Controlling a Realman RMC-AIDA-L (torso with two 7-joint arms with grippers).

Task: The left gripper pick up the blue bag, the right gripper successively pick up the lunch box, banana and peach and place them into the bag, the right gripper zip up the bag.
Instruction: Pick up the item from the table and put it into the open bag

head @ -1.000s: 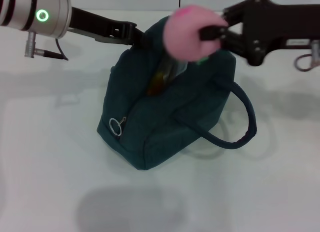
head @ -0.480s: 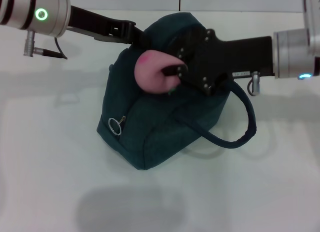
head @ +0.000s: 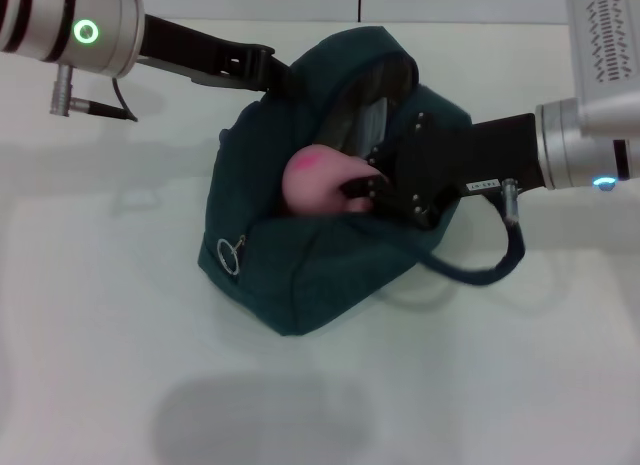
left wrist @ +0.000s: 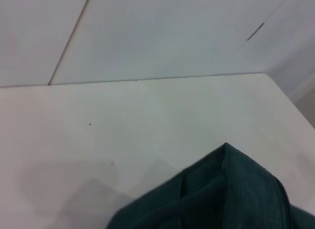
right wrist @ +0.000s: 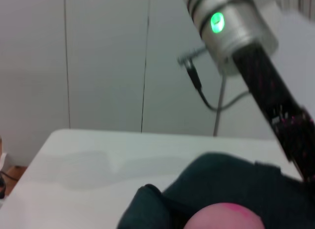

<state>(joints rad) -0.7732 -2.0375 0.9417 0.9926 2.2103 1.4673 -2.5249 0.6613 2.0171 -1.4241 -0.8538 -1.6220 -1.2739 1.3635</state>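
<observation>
The blue bag stands in the middle of the white table with its top open and silver lining showing. My left gripper is at the bag's far left rim and holds that edge up; the bag's fabric fills a corner of the left wrist view. My right gripper is shut on the pink peach, which sits low in the bag's opening. The peach and the bag's rim also show in the right wrist view. Part of the lunch box shows behind the peach; the banana is hidden.
The bag's metal zipper ring pull hangs on its front left end. A loose loop handle lies on the table under my right arm. The white table ends at a wall behind the bag.
My right gripper has carried the peach from above the bag's far rim down into the open bag. The left arm and the bag have stayed in place.
</observation>
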